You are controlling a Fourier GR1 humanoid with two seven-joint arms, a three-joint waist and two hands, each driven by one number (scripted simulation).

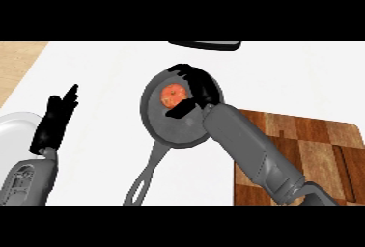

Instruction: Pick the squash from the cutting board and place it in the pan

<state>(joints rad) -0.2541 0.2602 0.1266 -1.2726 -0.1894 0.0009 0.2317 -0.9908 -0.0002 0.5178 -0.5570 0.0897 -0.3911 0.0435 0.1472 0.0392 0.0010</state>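
Orange squash (172,95) lies over the floor of the grey pan (160,128), mid-surface, with the right hand (202,91) curled round it, so the robot should probably settle it flat, then uncurl and lift straight up, while the left hand (55,120) rests open near the left edge.

A white plate (14,126) sits at the left edge of the pale table (92,67); a dark object (206,45) lies at its far side.
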